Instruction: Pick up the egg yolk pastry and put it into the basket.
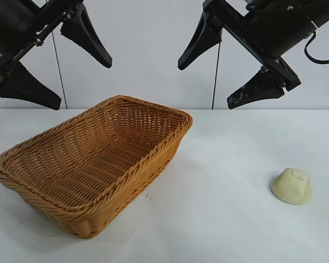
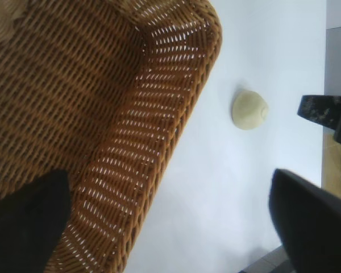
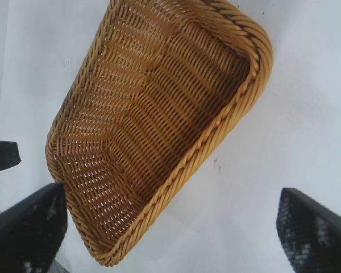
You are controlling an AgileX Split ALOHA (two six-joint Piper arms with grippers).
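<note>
Nothing grabbed yet, both claws up high.

Right claw point(image 1: 219, 76) and left claw point(image 1: 57, 71) hang wide open, holding nothing; pastry point(image 1: 291, 186) sits alone, well apart from the basket point(image 1: 71, 211).

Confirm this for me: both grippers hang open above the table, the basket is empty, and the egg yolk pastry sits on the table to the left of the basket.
One detail is wrong: the egg yolk pastry sits to the right of the basket, not the left, as the exterior view shows. The rest stands: the left gripper and right gripper hang open above the table, and the basket is empty.
</note>
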